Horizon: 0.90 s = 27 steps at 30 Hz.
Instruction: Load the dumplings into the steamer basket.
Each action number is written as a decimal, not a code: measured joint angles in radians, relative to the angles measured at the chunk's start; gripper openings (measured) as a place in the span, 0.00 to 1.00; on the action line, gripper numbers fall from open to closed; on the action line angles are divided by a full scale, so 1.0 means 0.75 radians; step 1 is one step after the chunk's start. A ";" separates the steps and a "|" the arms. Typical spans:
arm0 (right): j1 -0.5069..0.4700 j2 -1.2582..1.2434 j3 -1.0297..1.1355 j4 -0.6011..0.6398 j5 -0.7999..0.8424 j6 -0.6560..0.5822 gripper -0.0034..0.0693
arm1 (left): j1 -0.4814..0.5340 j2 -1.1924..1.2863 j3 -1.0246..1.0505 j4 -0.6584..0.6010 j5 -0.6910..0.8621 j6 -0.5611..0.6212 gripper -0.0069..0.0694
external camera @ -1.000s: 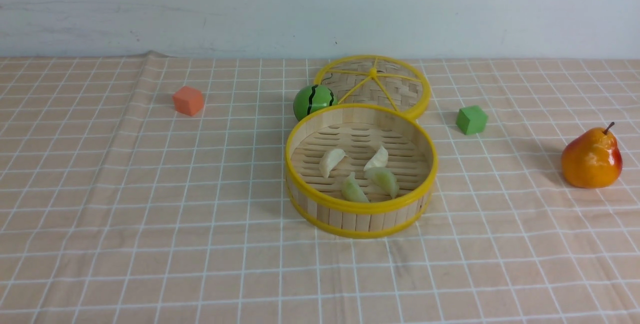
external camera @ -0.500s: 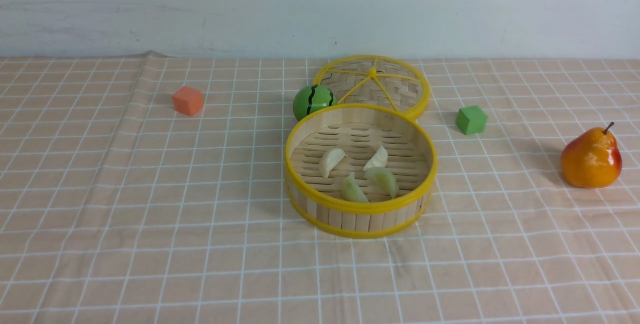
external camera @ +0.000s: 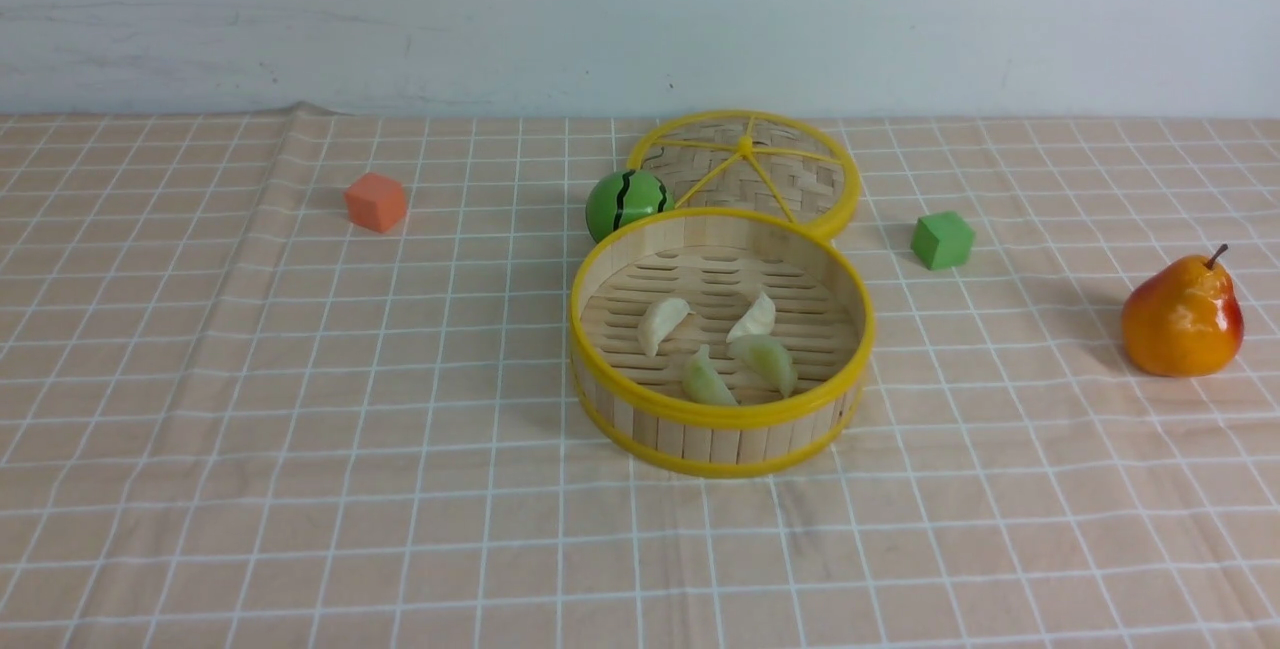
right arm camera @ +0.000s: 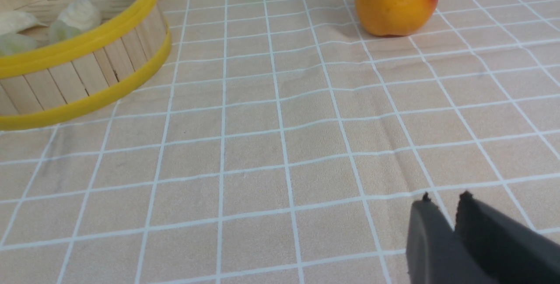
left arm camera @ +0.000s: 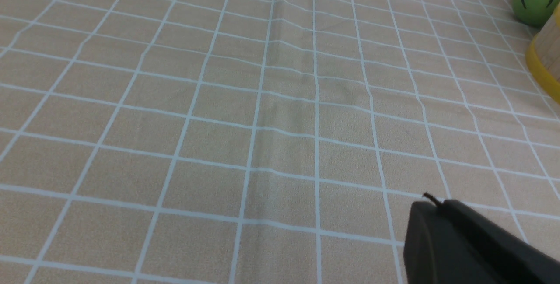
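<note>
The surface (external camera: pixel 300 449), under a tan cloth with white grid lines, carries everything. On it, near the middle, stands the basket (external camera: pixel 722 434), and all four dumplings lie on its slatted floor: two white ones (external camera: pixel 662 323) farther from the robot, two green ones (external camera: pixel 768 361) by the near wall. None is left out on the cloth, so the task looks done and no further pick seems called for.

Behind the basket the lid (external camera: pixel 790 179) lies flat, tucked against its far rim, and a striped green ball (external camera: pixel 626 199) sits just beside both. A pear (external camera: pixel 1183 317) stands well off toward the robot's right. A green cube (external camera: pixel 942 239) lies between basket and pear, farther back; an orange cube (external camera: pixel 377 201) lies well apart on the left.

Neither arm shows in the front view. From the right wrist, the basket lies ahead and off to the robot's left of the right claw (right arm camera: pixel 445 201), well apart, with the pear ahead on the other side. The right arm is the nearer of the two, since far more of the basket fills its view than the left's. The right claw's two tips stand a narrow slit apart, holding nothing, above bare cloth.

The left claw (left arm camera: pixel 431 205) has its tips pressed together, empty, over bare cloth; only a sliver of basket wall and the ball show at that view's edge.
</note>
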<state>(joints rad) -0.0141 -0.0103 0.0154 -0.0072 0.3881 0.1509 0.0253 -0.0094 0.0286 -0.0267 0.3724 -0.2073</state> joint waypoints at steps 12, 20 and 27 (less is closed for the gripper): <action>0.000 0.000 0.000 0.000 0.000 0.000 0.20 | 0.000 0.000 0.000 0.000 0.000 0.000 0.07; 0.000 0.000 0.000 0.000 0.000 0.000 0.21 | 0.000 0.000 0.000 0.000 0.000 0.000 0.07; 0.000 0.000 0.000 0.000 0.000 0.000 0.23 | 0.000 0.000 0.000 0.000 0.000 0.000 0.08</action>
<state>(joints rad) -0.0141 -0.0103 0.0154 -0.0072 0.3881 0.1509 0.0253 -0.0094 0.0286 -0.0267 0.3724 -0.2073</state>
